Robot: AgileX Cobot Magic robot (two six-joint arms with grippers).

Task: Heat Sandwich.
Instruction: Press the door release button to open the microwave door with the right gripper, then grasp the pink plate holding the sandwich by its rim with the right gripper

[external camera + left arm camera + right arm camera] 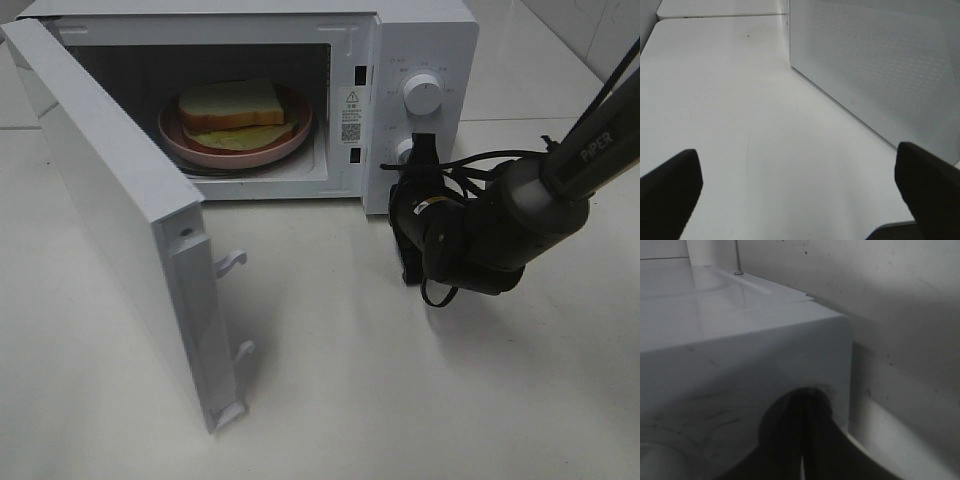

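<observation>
A white microwave (420,40) stands at the far side of the bench (400,400). Its door (110,200) is hinged on the left and is swung wide open toward the near left, so the whole cavity can be seen. Two white latch hooks (232,262) stick out from the free edge of the door.

The sandwich (232,105) is inside the cavity, lying flat on a round pink plate (230,152). The pale bread is on top and a yellow-green layer shows along its near edge. It is smaller than the plate, whose rim shows around it.

On the control panel at the right of the microwave there is an upper knob (422,95) and under it a lower knob (403,152), which is mostly covered. The right hand (420,152) is at this lower knob, with its fingers pressed together and only a thin line of light between them in the right wrist view. I cannot tell if it has a grip on the knob or only touches it. The black right arm (520,215) comes in from the far right, with loose cables around the wrist.

The left hand (799,175) appears only in its own wrist view. Its two dark fingers (670,190) are spread wide, with nothing between them. It hangs above bare bench, and the dotted outer face of the door is close beside it.
</observation>
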